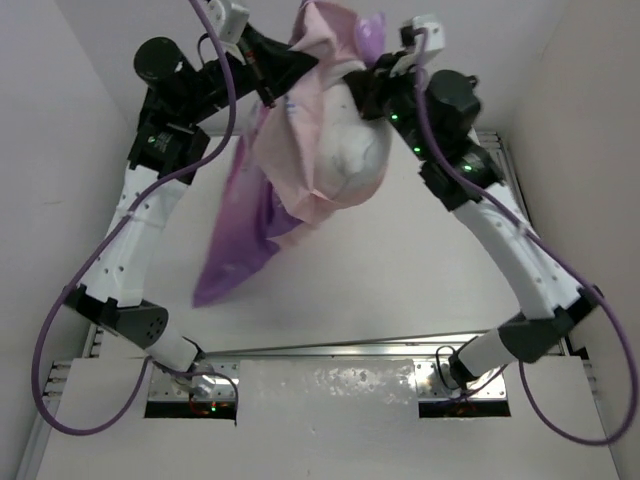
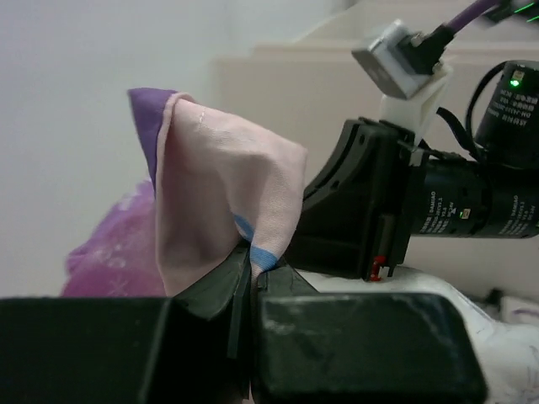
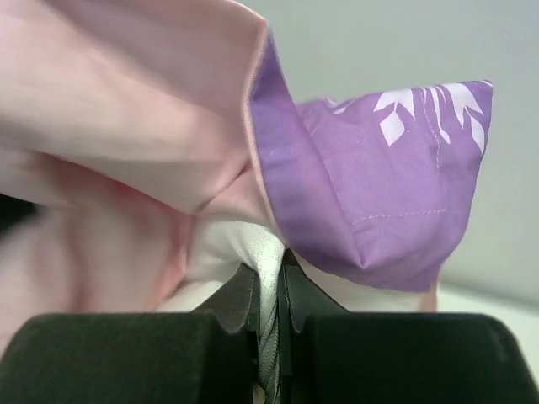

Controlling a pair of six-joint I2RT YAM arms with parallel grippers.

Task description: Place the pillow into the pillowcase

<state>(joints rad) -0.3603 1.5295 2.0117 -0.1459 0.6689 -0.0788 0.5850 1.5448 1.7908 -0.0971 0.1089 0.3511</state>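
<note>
Both arms are raised over the table, holding the bundle in the air. The pillowcase (image 1: 300, 150) drapes pale pink over the white pillow (image 1: 352, 150), and its purple side hangs down to the left (image 1: 235, 250). My left gripper (image 1: 292, 68) is shut on a pink fold of the pillowcase (image 2: 219, 185) with a blue stripe, pinched at the fingertips (image 2: 253, 265). My right gripper (image 1: 368, 85) is shut on a fold of white pillow cloth (image 3: 253, 244) at its tips (image 3: 271, 273). A purple pillowcase corner (image 3: 379, 185) with a white print lies just above them.
The white table (image 1: 400, 280) lies below the hanging cloth. A metal rail (image 1: 330, 350) and a white panel (image 1: 325, 395) run along the near edge between the arm bases. Purple cables (image 1: 60, 330) loop beside each arm. Pale walls close in on both sides.
</note>
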